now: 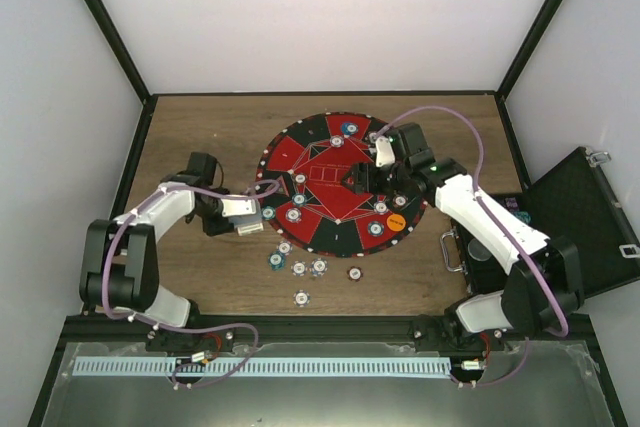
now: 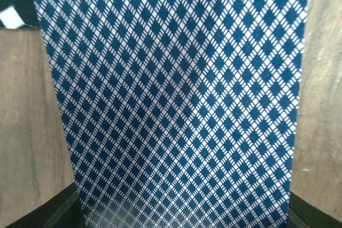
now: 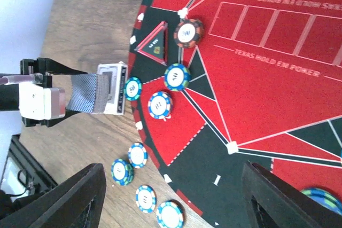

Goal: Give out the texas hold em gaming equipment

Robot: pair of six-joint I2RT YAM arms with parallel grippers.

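My left gripper hangs at the mat's left edge, shut on a deck of playing cards. The deck's blue diamond-patterned back fills the left wrist view, with dark fingers at the bottom corners. The right wrist view shows the same deck held between those fingers. My right gripper hovers open over the mat's right half, nothing between its fingers. Striped chips and an orange button lie on the mat. Several more chips lie on the wood in front of it.
The round red-and-black mat lies mid-table. A black case stands open at the right edge. A black triangular marker sits on the mat by a maroon chip. White walls enclose the table.
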